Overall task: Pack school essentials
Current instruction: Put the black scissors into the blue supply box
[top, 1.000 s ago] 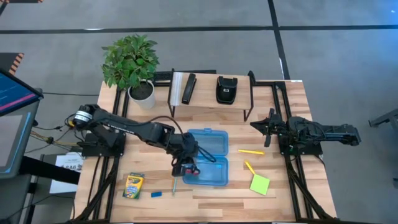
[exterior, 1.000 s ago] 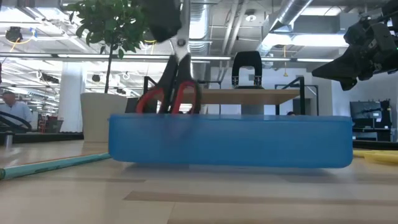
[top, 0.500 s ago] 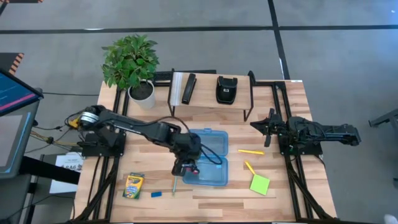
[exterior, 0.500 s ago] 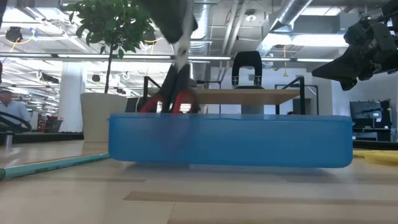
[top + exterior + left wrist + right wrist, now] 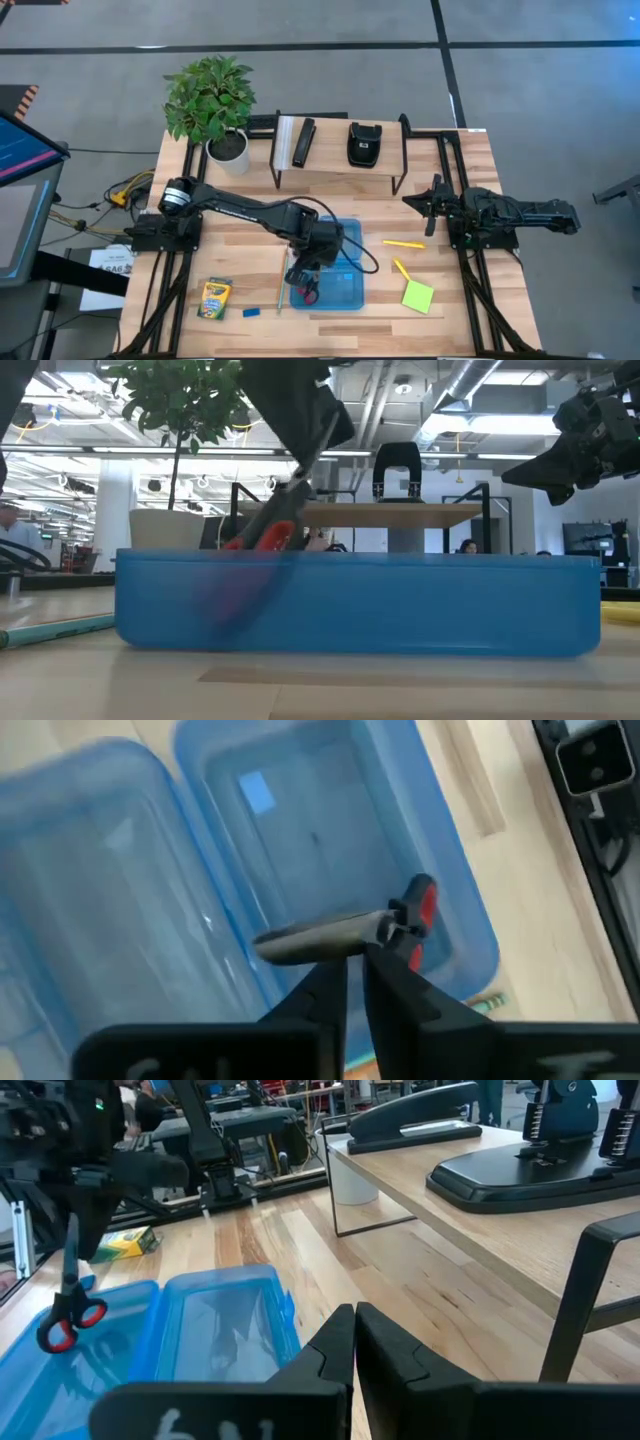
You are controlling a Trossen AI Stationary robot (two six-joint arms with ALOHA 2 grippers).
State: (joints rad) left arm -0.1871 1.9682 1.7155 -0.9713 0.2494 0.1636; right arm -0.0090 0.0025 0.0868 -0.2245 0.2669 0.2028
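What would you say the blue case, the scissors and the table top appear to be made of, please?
Blue case: probably translucent plastic with a smooth gloss; the table shows faintly through its walls. Scissors, held by the left gripper: grey, dull-shining blades that look like metal, with red handles likely of plastic. Table top: light wood in joined strips, with visible grain and a satin finish.

Wooden slatted table (image 5: 450,320). Far side: potted plant (image 5: 212,105) at left; low shelf stand (image 5: 340,160) beside it. Centre: blue translucent case (image 5: 335,270), lid open. Near left: crayon box (image 5: 213,298), blue eraser (image 5: 251,312), green pencil (image 5: 280,298) (just beside the case). Right of case: two yellow pencils (image 5: 403,243), one reaching right up to the lime sticky-note pad (image 5: 418,296).
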